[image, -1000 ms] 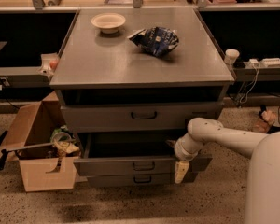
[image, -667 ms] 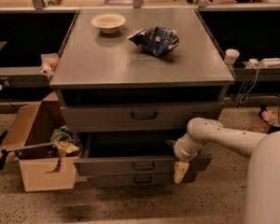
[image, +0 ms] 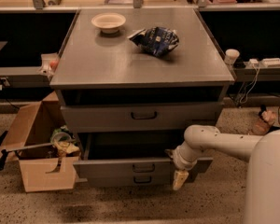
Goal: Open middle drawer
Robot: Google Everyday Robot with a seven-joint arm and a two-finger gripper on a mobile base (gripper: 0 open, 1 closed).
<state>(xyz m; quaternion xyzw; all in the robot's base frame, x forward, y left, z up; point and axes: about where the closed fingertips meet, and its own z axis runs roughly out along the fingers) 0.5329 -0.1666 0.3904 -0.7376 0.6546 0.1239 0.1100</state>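
Hanging in front of the desk (image: 130, 64) near its front right corner, the gripper (image: 179, 178) points downward at the right end of the middle drawer (image: 112, 168). It is carried by a white arm (image: 224, 143) that reaches in from beyond the desk's right edge. Whether it is clenched, released or grasping anything cannot be told from here. The middle drawer stands pulled well out from the front edge, its deep tray showing as a dark hollow beneath the top drawer (image: 107, 118), which sits shut under the desktop. The small dark handle (image: 143, 168) lies at the centre of the drawer's front, left of the gripper and apart from it, so the gripper seems not to be on the handle. It looks placed against or just beside the right end of the front, though contact there is not clear. The bottom drawer (image: 112, 181) shows as a slim strip directly beneath. By this look the opening is largely done. On top, a bowl (image: 108, 21) sits near the back left corner and a crumpled blue bag (image: 155, 40) lies toward the back, right of centre, both far from the front edge and so clear of the drawer work. An open cardboard box (image: 37, 171) stands on the floor by the left edge, close to the drawer's left end but to the side of its path.
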